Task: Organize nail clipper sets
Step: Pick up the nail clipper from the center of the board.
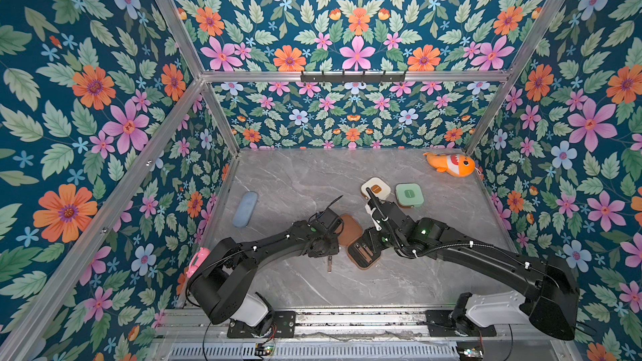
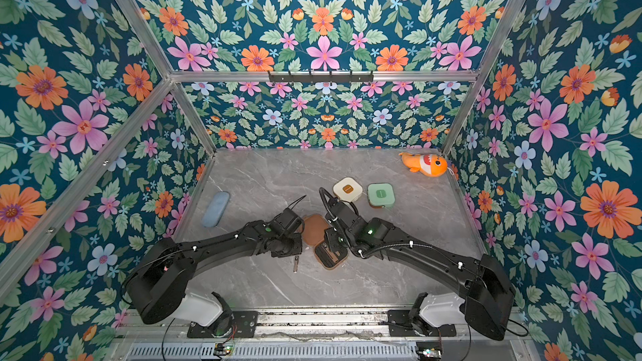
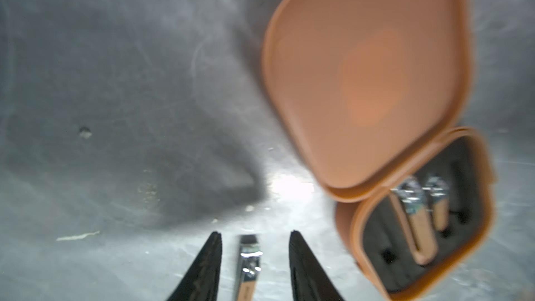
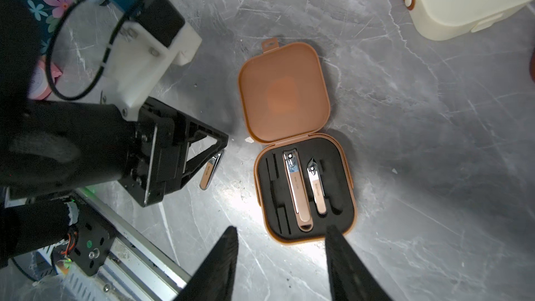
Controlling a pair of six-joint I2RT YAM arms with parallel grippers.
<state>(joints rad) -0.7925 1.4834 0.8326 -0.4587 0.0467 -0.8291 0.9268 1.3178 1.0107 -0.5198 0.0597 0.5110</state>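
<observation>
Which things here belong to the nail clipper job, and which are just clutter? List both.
Job: brown case, open; large clipper and small clipper inside it; loose clipper beside it; cream case, shut; green case, shut.
Clutter: blue case; fish toy; pink clock.

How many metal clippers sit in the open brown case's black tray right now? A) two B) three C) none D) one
A: a long metal clipper and a shorter metal clipper lie in the black tray of the open brown rounded-square case; a third small clipper lies on the grey marble table inside the open left gripper.
</observation>
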